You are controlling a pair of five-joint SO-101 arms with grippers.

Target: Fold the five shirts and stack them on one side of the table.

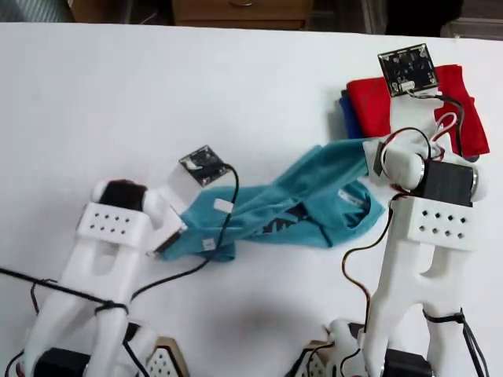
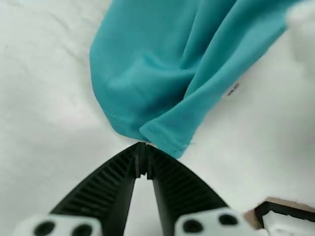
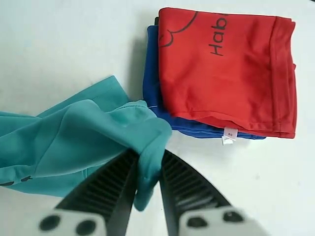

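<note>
A white table (image 1: 157, 94) is being overlooked from above, with a wooden cabinet (image 1: 240, 12) being glimpsed beyond its far edge. The left arm (image 1: 102, 259) is being held low and angled inward over the near left part of the table. The right arm (image 1: 416, 267) is being extended farther out on the right. A teal shirt (image 1: 291, 208) is being stretched in a twisted band between the two wrists. A folded red shirt (image 1: 460, 110) is being kept on top of a folded blue shirt (image 1: 348, 114) at the far right, partly covered by the right arm.

In the left wrist view, the left gripper (image 2: 142, 157) is being held just above the table with its jaws pressed together. A hemmed corner of the teal shirt (image 2: 162, 64) is being pinched at their very tips, and the rest is being draped away over the white surface.

In the right wrist view, the right gripper (image 3: 147, 162) is being clamped on a fold of the teal shirt (image 3: 74, 142), which is being bunched between its jaws. The red shirt (image 3: 226, 69) and blue shirt (image 3: 151, 83) are being left stacked just beyond, close to the gripped fold.
</note>
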